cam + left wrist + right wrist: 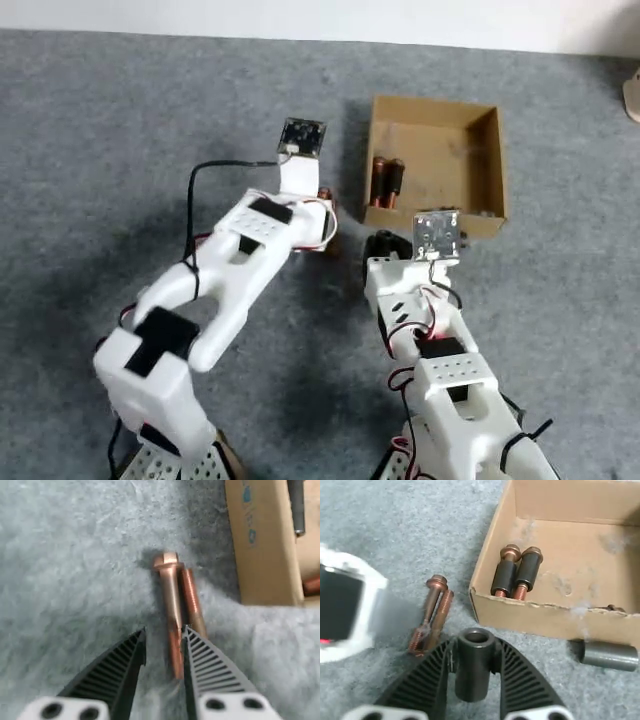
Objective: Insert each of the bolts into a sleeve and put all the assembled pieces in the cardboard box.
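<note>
Two copper bolts (171, 610) lie side by side on the grey carpet beside the cardboard box (488, 170). My left gripper (164, 640) is open and low over them, with the threaded end of the headed bolt between its fingers, against one finger. My right gripper (475, 650) is shut on a dark sleeve (475, 667), held upright with its bore showing, just in front of the box's near wall (540, 617). The same bolts (434, 612) lie beside it. Two assembled pieces (516, 572) rest inside the box (580, 560).
A second dark sleeve (610, 655) lies on the carpet outside the box's near wall. The left arm's white body (342, 610) is close beside my right gripper. Open carpet spreads to the left (100, 150).
</note>
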Controlling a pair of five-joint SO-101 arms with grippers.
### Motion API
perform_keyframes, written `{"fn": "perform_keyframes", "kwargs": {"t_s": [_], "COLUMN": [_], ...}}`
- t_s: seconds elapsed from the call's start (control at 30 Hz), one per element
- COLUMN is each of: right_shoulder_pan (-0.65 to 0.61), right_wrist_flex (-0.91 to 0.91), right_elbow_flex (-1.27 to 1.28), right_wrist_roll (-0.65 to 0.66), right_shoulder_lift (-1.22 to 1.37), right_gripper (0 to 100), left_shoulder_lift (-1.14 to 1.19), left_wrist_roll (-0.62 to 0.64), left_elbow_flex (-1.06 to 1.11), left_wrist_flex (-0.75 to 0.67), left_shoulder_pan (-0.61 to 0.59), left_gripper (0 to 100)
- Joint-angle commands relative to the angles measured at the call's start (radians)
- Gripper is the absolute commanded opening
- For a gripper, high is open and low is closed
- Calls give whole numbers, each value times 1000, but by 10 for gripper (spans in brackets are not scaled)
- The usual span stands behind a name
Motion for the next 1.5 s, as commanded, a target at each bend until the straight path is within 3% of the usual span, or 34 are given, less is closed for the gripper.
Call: {"fn": "perform_keyframes", "kwargs": {"t_s": [0.0, 0.3, 0.43, 0.47, 0.67, 0.8, 0.9, 1.07, 1.17, 1.47], "right_shoulder_pan": [13, 13, 13, 13, -1, -4, -21, -65, -81, -191], "right_wrist_flex": [-22, -22, -22, -22, -22, -24, -24, -22, -22, -30], "right_elbow_flex": [-7, -7, -7, -7, -7, -7, -7, -5, -5, 128], "right_wrist_roll": [17, 17, 17, 17, 18, 40, 133, 209, 233, 324], "right_shoulder_lift": [-30, -30, -31, -31, -42, -42, -44, -44, -44, -248], "right_gripper": [5, 5, 5, 5, 5, 5, 5, 5, 5, 5], "left_shoulder_lift": [45, 202, 217, 217, 188, 21, -162, -412, -504, -558], "left_wrist_roll": [-9, -5, -5, -5, -6, -5, -11, -12, -12, -5], "left_elbow_flex": [-48, -150, -202, -200, -180, -59, 136, 516, 651, 773], "left_wrist_flex": [-98, -87, -14, -12, -9, -37, -215, -721, -948, -1235], "left_shoulder_pan": [18, 8, 5, 5, 13, 13, 18, 12, 10, 16], "left_gripper": [119, 118, 0, 11, 4, 4, 4, 4, 4, 4]}}
